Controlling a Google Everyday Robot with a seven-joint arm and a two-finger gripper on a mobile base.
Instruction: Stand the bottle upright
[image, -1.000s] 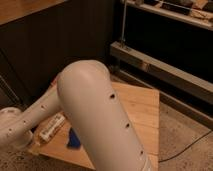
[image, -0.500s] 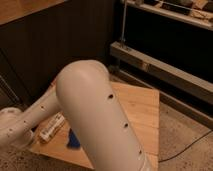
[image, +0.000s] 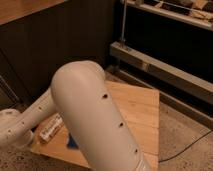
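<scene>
A pale bottle (image: 50, 129) with a reddish label lies on its side near the left edge of the wooden table (image: 140, 110). My big white arm (image: 95, 120) fills the foreground and bends back to the left over the table. The gripper is not in view; it is hidden behind or beyond the arm, so I cannot say how it stands relative to the bottle.
A small blue object (image: 73, 145) lies on the table beside the bottle, partly hidden by the arm. A dark shelf unit with metal rails (image: 165, 65) stands behind the table. A black cable (image: 190, 145) runs over the speckled floor at the right.
</scene>
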